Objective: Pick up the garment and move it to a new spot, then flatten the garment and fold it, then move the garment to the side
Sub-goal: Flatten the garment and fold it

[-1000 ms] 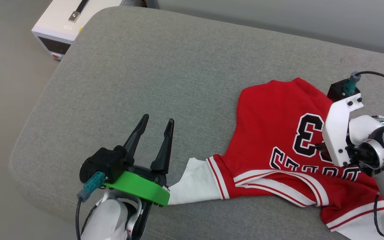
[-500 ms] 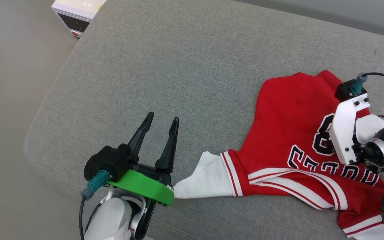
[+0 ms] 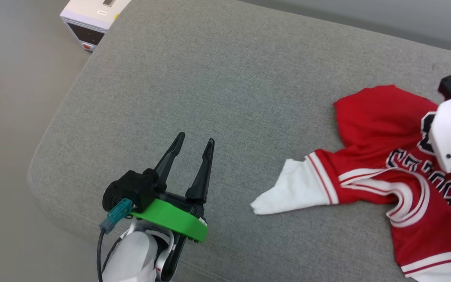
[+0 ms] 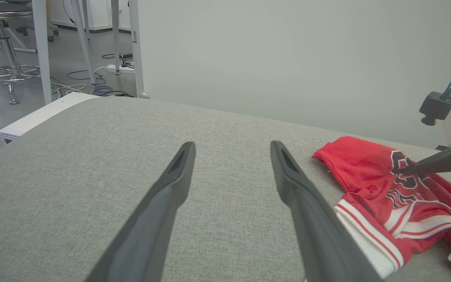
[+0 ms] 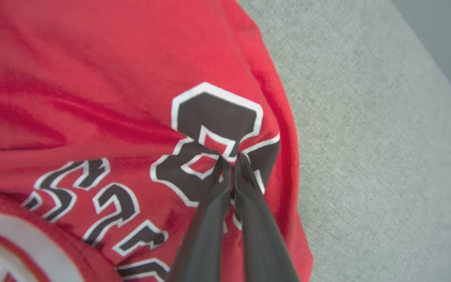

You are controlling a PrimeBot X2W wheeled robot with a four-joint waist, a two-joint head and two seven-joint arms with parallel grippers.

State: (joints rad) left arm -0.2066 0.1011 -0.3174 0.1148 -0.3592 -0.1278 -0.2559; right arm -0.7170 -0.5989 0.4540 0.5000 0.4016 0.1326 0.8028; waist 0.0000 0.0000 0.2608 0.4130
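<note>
The garment [image 3: 374, 117], a red T-shirt with white sleeves and black lettering, lies crumpled on the right of the grey cushion [image 3: 210, 78]. One white sleeve [image 3: 292, 192] points left. In the right wrist view my right gripper [image 5: 228, 160] is shut on the garment [image 5: 92, 78], pinching a fold of the black number print. Its white wrist mount [image 3: 450, 133] covers the fingers in the head view. Well to the left of the sleeve, my left gripper [image 3: 195, 139] stands open above bare cushion. The left wrist view shows the left gripper [image 4: 232, 145] open, the garment [image 4: 358, 160] at its right.
A white box [image 3: 92, 19] stands on the floor beyond the cushion's far left corner. A stool [image 4: 2, 47], table legs [image 4: 41, 51] and cables lie on the floor past that corner. A plain wall backs the cushion. The cushion's left half is bare fabric.
My right gripper has shut on the number print and dragged the garment right; the white sleeve has drawn away from my left gripper. The head camera has also shifted. The left gripper stays open.
</note>
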